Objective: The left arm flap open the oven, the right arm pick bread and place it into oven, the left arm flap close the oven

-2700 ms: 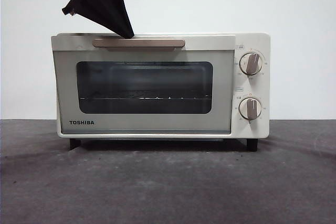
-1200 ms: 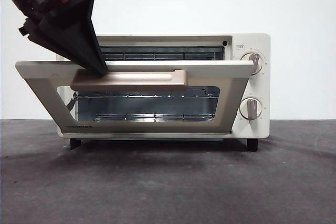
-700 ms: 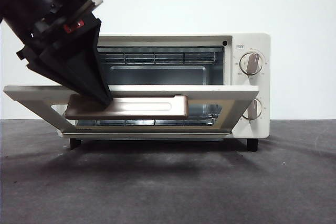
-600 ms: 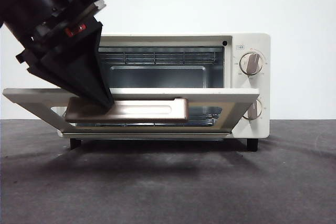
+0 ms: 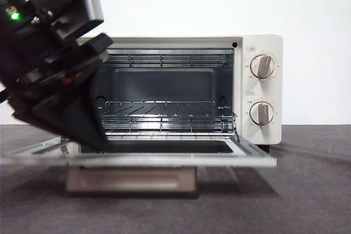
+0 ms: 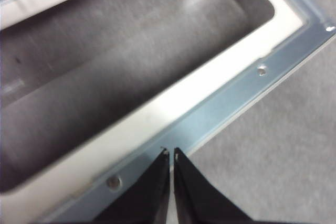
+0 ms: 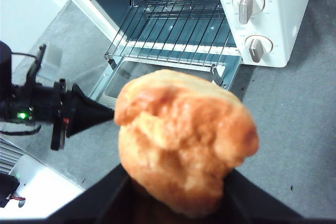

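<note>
Brown handle nearest, blurred, hanging under lowered door. Left gripper jaws together, tips at door's metal free edge, contact likely but unclear. Oven cavity open behind, rack bare. Right gripper high above bench, clamped on bread, well clear of oven.

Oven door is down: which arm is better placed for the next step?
Right. Its pincer already holds the bread clear of the open oven, rack bare. The left pincer, shut, rests on the lowered door.
</note>
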Available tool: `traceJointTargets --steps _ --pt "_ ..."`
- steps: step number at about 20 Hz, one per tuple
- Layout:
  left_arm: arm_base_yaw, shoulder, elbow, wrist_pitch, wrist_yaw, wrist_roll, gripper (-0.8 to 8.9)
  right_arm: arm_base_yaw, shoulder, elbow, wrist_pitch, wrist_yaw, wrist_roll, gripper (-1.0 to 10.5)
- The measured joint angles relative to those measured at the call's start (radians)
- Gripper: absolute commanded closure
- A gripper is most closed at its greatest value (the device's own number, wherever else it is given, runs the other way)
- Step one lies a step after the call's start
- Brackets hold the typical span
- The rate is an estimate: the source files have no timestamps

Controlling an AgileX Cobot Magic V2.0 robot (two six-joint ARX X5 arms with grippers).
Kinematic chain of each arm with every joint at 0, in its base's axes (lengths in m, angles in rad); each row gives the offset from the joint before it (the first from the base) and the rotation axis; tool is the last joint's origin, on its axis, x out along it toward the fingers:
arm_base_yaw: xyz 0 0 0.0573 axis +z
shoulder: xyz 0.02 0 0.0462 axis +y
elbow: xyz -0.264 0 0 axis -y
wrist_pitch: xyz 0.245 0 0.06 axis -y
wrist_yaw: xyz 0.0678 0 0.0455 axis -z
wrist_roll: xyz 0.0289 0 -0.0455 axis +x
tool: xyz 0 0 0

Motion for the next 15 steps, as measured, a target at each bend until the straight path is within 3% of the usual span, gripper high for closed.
traceJointTargets --steps 4,7,12,15 --pt "-0.008 -0.043 -0.003 -0.023 0.016 -0.013 7.97 0.0 0.0 0.0 0.0 0.0 0.0 7.9" --pt "-0.009 -0.16 0.049 -0.142 0.026 -0.024 7.97 0.0 0.001 0.0 0.004 -0.006 0.0 7.9" --pt "-0.009 -0.379 0.206 -0.363 0.026 -0.026 7.97 0.002 0.068 0.0 0.136 -0.134 0.008 7.9" --pt "-0.009 -0.476 0.283 -0.455 -0.018 -0.026 7.97 0.047 0.144 0.0 0.207 -0.139 0.032 7.9"
